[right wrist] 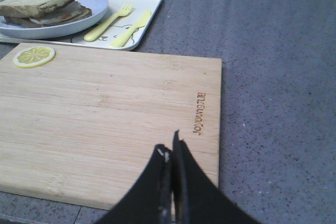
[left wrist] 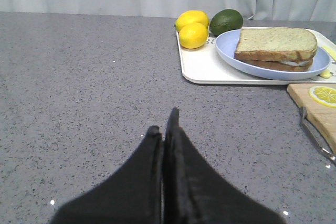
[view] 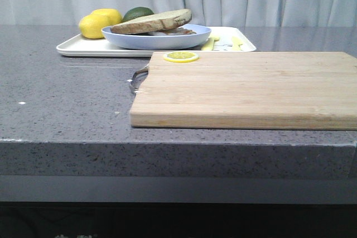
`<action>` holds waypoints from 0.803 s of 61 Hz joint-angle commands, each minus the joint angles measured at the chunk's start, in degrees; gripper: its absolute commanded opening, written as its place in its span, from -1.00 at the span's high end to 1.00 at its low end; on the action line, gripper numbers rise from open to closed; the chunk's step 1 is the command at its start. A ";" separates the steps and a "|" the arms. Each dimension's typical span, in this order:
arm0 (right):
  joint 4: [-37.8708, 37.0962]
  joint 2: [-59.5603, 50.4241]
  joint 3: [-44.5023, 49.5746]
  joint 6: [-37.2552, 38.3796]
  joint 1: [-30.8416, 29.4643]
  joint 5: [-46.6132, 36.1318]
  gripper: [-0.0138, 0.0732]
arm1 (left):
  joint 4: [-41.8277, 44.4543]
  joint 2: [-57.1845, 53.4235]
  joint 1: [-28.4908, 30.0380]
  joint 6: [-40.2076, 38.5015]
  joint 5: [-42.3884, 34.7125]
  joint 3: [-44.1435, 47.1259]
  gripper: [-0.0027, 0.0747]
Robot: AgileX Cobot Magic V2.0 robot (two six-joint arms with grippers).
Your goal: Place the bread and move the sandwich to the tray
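The bread, a thick slice with a pale greenish face, lies on top of the sandwich in the round light-blue plate. The plate stands on the white tray. They also show in the left wrist view: bread, plate, tray. My left gripper is shut and empty over the grey counter, well short of the tray. My right gripper is shut and empty over the near right part of the wooden cutting board. Neither gripper shows in the front view.
Two lemons and an avocado sit on the tray's far left. A yellow fork and knife lie on its right part. A lemon slice lies on the board's far left corner. The board has a metal handle.
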 commanded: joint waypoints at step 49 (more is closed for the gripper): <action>-0.13 0.26 -1.51 -0.10 -0.14 -5.09 0.84 | 1.50 -18.48 4.43 -9.40 -22.48 28.06 0.98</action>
